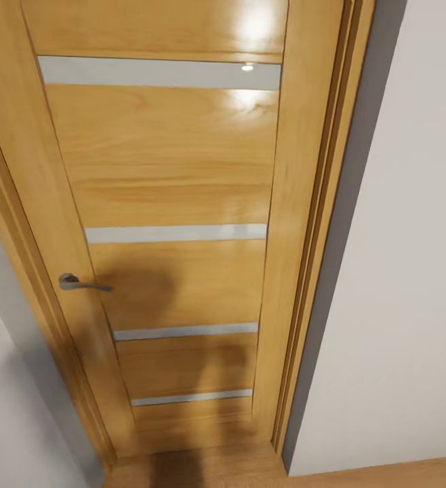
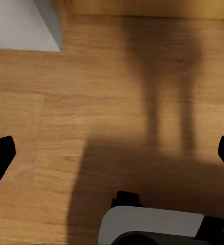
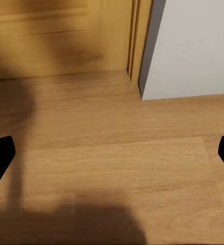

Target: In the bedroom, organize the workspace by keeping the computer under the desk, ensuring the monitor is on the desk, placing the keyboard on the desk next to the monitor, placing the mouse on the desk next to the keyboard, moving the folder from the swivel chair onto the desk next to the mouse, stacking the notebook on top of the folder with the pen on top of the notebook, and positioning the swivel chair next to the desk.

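Closed honey-coloured wooden door (image 1: 175, 203) with grey lever handle (image 1: 80, 283) (left of centre); both hands spread empty; driving forward risks collision.

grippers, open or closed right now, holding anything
left gripper: open, fingers wide apart, holding nothing
right gripper: open, fingers wide apart, holding nothing

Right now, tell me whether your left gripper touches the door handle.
Apart. The left wrist view shows the left gripper open over bare wood floor; the handle sits up on the door.

Honey-wood door (image 1: 175, 183), grey stripes
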Robot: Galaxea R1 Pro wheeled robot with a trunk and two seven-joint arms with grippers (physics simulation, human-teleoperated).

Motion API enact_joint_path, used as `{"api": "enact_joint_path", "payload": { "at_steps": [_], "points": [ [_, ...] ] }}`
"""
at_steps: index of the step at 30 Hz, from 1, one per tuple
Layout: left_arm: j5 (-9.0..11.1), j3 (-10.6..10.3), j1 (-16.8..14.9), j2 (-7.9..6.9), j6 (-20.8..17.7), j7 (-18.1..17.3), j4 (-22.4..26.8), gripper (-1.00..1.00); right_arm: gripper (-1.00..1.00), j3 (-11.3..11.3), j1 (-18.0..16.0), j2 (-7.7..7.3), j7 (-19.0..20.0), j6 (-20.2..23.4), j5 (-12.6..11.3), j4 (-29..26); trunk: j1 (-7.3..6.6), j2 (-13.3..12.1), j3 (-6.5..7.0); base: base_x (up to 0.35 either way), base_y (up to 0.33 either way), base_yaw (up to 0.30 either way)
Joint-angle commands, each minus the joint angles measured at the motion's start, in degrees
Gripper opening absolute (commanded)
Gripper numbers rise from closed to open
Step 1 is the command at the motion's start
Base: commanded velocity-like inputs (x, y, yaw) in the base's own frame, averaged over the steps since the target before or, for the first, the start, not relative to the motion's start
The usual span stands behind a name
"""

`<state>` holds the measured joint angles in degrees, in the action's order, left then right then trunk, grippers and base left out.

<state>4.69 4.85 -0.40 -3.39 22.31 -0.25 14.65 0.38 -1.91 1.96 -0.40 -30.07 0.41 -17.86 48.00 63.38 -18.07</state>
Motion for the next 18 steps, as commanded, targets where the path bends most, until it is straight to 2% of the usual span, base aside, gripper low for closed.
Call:
{"api": "enact_joint_path", "payload": {
  "at_steps": [1, 2, 5, 11, 14, 18],
  "points": [
    [0.5, -0.1, 0.0, -0.02, 0.2, 0.0, -0.1, 1.00, 1.00, 0.0, 0.0, 0.01, 0.0, -0.2, 0.4, 0.0, -0.03, 0.0, -0.07, -0.314, 0.000, 0.252],
    [0.5, -0.1, 0.0, -0.02, 0.3, 0.0, -0.1, 1.00, 1.00, 0.0, 0.0, 0.00, 0.0, -0.2, 0.7, 0.0, -0.03, 0.0, -0.07, -0.318, 0.000, 0.252],
    [0.5, -0.1, 0.0, -0.05, 0.4, 0.1, -0.2, 1.00, 1.00, 0.0, 0.0, 0.04, 0.0, -0.2, 4.0, 0.1, -0.03, 0.0, -0.12, -0.331, 0.000, 0.252],
    [0.5, 0.0, 0.0, -0.11, 1.5, 0.3, -0.3, 1.00, 1.00, -0.1, 0.0, 0.06, -0.1, -0.2, 6.9, 0.1, -0.03, 0.0, -0.33, -0.335, 0.000, 0.251],
    [0.5, 0.0, 0.0, -0.12, 4.7, 0.3, -1.0, 1.00, 1.00, -0.2, 0.0, 0.04, -0.1, -0.2, 7.7, 0.1, -0.03, 0.0, -0.48, -0.336, -0.002, 0.236],
    [0.4, -0.1, 0.0, -0.06, 12.4, 0.2, -3.9, 1.00, 1.00, -0.2, 0.0, -0.01, -0.1, -0.3, 8.4, 0.1, -0.03, 0.0, -0.70, -0.334, -0.057, 0.223]
  ]
}}
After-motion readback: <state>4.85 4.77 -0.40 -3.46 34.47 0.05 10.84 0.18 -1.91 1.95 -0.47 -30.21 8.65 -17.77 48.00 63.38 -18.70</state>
